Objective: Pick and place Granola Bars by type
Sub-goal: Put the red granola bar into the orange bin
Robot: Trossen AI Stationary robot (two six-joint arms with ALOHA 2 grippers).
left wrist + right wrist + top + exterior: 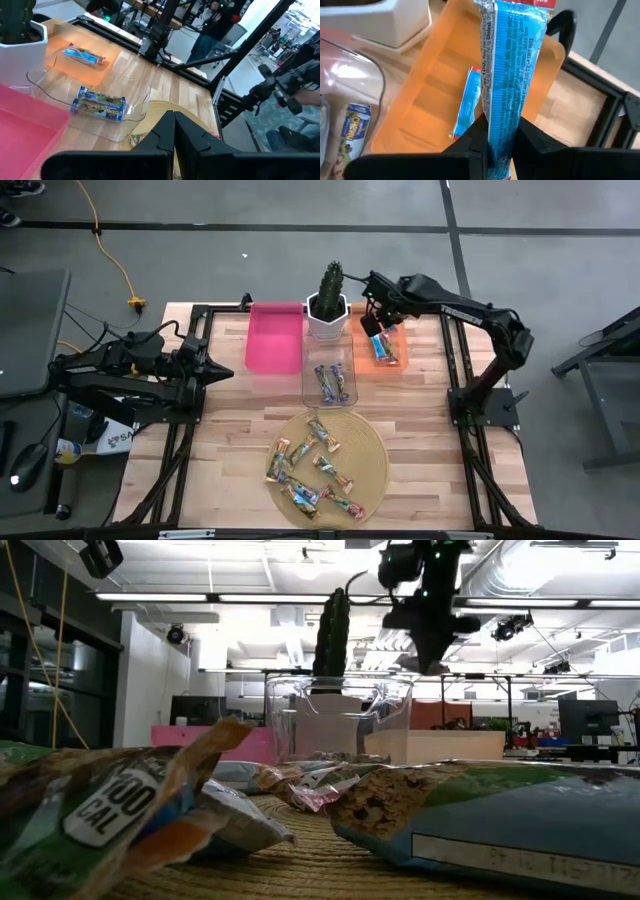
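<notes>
Several granola bars in shiny wrappers lie on a round woven mat [372,442] near the table's near edge. Two more bars [332,383] lie in the clear bin [312,394], shown too in the left wrist view as bars [98,102]. A blue-red bar [468,102] lies flat in the orange bin [427,107]. My right gripper [500,131] hangs over the orange bin [362,366], shut on a blue bar [512,65]. My left gripper [174,125] is shut and waits at the table's left edge, left gripper [222,371] near the pink bin [274,338]. My right gripper pinches the blue bar by one end [501,142] between its two fingers. It comes from above, slanting down toward the orange bin. The bar runs on along the fingers and sticks out past their tips, lifted clear above the bin's floor.
A cactus in a white pot [328,308] stands between the pink and orange bins, close to my right gripper [374,323]. The low view shows bars [130,810] up close in front of the clear bin [340,720]. Bare wood lies right of the mat [430,450].
</notes>
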